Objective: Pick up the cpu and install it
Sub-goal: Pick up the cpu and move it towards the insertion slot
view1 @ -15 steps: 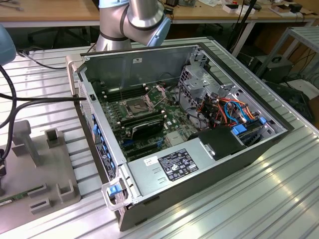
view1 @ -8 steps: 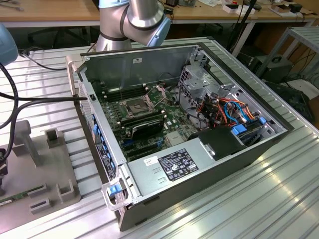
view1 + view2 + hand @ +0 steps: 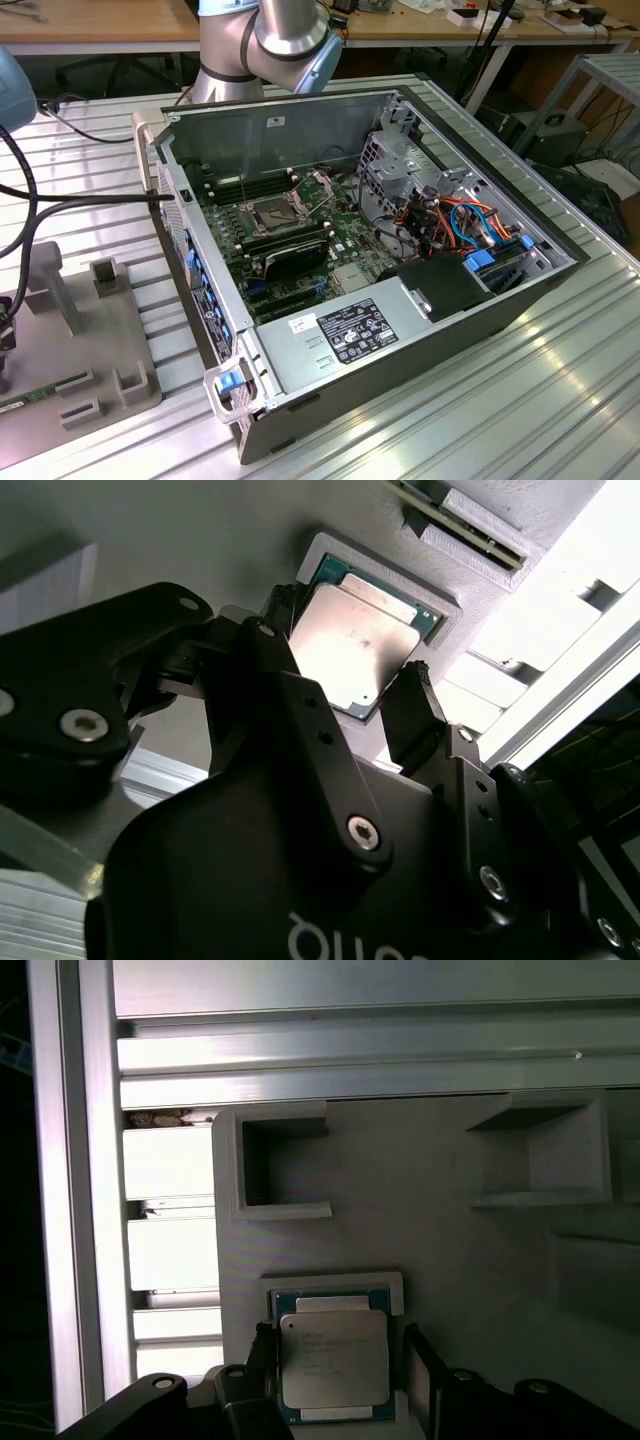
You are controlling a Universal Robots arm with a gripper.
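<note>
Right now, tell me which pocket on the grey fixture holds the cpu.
The low square-framed pocket straddled by the open gripper holds the cpu; the two taller walled pockets stand empty.

cpu seemingly in holder recess

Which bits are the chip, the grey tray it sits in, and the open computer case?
cpu [image 3: 333, 1365]: first wrist view, middle of its metal top.
grey tray [image 3: 420, 1200]: first wrist view, bare flat surface.
computer case [image 3: 300, 125]: exterior view, inside of its far wall.
</note>
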